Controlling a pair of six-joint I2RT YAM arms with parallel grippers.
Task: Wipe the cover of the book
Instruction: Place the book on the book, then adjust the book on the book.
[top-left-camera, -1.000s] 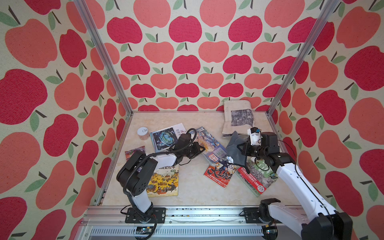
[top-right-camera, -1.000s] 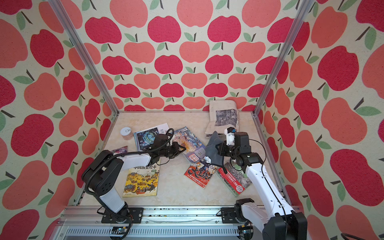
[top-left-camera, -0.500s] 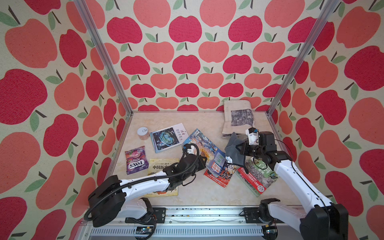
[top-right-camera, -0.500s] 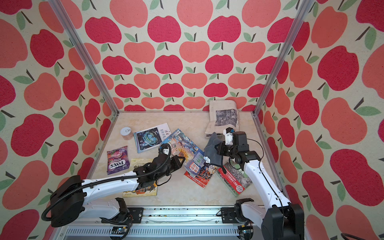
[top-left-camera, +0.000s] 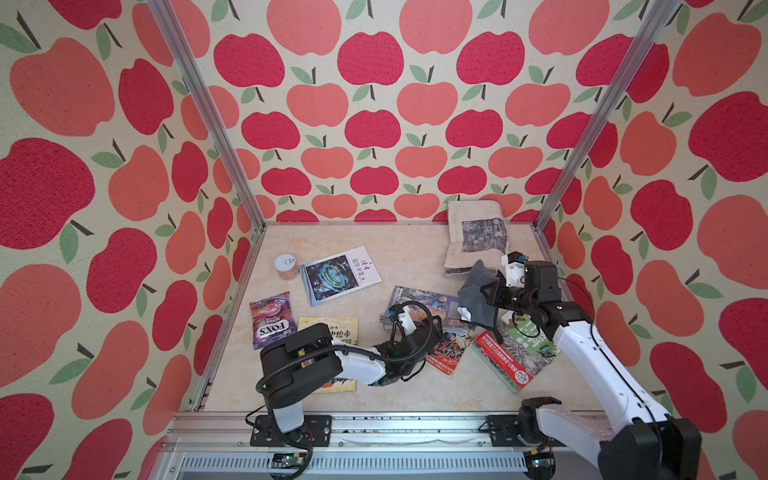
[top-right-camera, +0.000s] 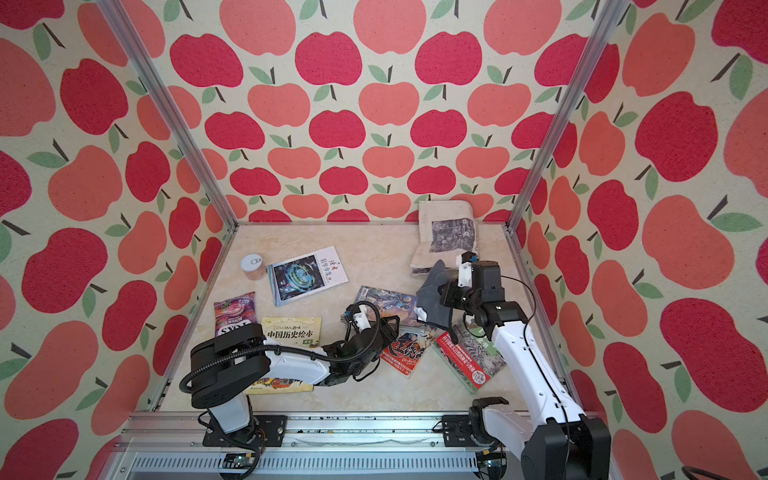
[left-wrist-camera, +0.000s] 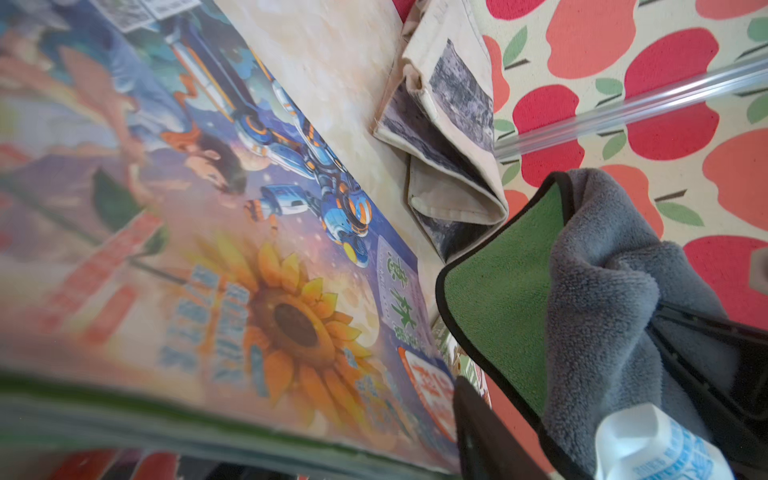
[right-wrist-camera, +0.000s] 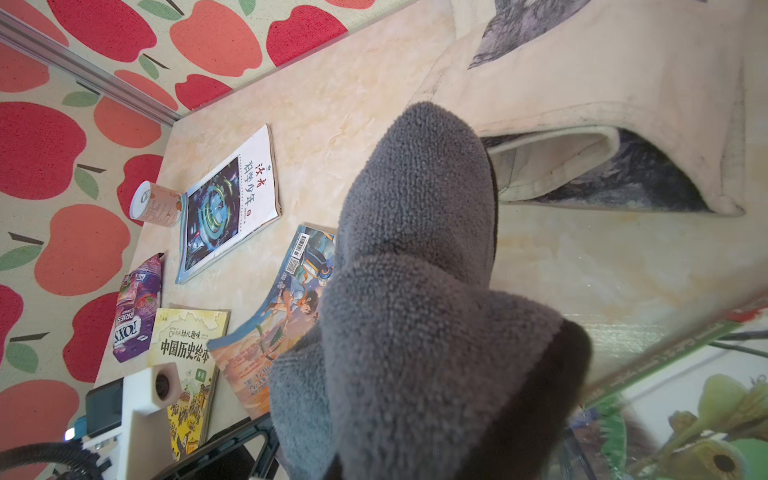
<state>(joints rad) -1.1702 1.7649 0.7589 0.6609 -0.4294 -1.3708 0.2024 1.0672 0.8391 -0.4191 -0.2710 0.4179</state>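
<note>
Book (top-left-camera: 436, 300) with the robot-and-sunflower cover is found right of centre in both top views, lying cover-up on the table (top-left-camera: 374, 257), with its lower right corner overlapping a red-covered book (top-left-camera: 446, 353). The left gripper (top-left-camera: 431, 329) is placed at its lower edge. Its jaws are shown spread wide in the left wrist view, and nothing is held between them. A grey cloth (top-left-camera: 476, 291) is pinched in the closed right gripper (top-left-camera: 493, 293) and hangs at the book's right edge, centre-right of the frame. Whether the cover is touched by it cannot be told. The step in hand is judged to be turning the book straight with the left gripper, with wiping not yet begun. For the next move, the cloth would need to be lowered onto the cover and drawn leftward across it. The book would need to be steadied so that it is not pushed over the one beneath.
</note>
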